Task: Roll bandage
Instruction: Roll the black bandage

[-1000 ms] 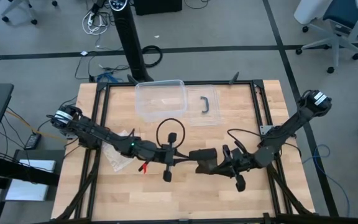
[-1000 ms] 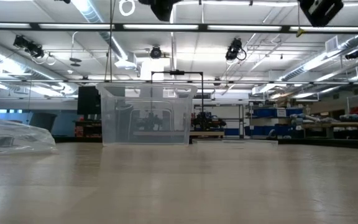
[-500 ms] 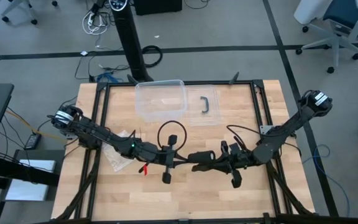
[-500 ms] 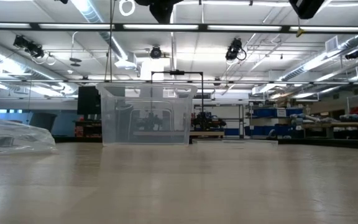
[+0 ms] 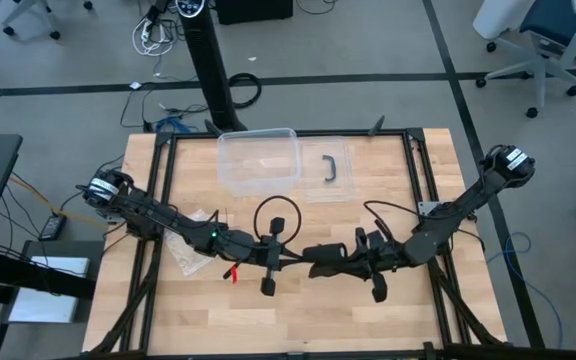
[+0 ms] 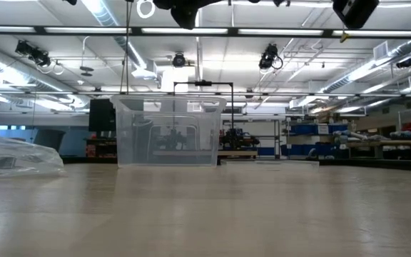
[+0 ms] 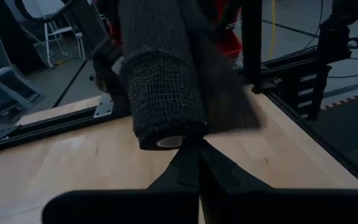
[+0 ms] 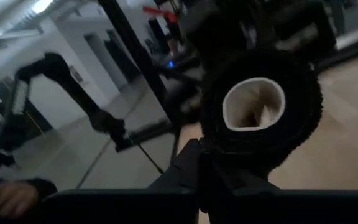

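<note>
Midway through rolling: both tools met above the middle of the bench (image 5: 408, 180), held clear of its surface. Left tool (image 5: 290, 256) was pinched shut on the bandage (image 7: 166, 93), a black roll with a loose flap trailing beside it. Right tool (image 5: 320, 262), fingers closed to a slit, gripped the roll's other end, its pale core facing that wrist camera. Next move likely calls for opening the right tool to release the roll, leaving it held by the left.
</note>
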Robot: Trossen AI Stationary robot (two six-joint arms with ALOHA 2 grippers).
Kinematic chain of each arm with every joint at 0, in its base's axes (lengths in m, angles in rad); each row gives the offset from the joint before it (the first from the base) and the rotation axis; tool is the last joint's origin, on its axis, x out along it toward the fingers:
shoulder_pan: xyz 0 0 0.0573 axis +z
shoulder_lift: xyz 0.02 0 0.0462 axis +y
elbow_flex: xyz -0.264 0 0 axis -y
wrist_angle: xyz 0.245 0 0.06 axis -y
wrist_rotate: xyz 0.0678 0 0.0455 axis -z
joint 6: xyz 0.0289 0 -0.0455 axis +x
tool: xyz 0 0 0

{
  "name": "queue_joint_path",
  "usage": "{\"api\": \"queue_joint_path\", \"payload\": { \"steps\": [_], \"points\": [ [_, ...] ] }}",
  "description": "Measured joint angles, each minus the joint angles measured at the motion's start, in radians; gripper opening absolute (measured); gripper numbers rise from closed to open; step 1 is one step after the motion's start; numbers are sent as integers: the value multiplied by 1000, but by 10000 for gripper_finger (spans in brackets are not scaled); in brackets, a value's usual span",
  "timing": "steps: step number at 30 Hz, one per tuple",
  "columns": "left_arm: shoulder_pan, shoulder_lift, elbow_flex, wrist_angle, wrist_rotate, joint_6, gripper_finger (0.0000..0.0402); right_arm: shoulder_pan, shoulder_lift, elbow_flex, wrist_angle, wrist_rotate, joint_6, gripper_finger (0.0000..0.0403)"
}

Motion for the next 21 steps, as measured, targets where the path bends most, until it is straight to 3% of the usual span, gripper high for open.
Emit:
{"api": "queue_joint_path", "payload": {
  "steps": [14,21],
  "points": [
    [0,0,0,-1,-2,-1,0,37,0,0,-231,-5,48,144],
    [-2,2,-17,-35,-2,-48,0,45,0,0,-375,-1,123,179]
  ]
}}
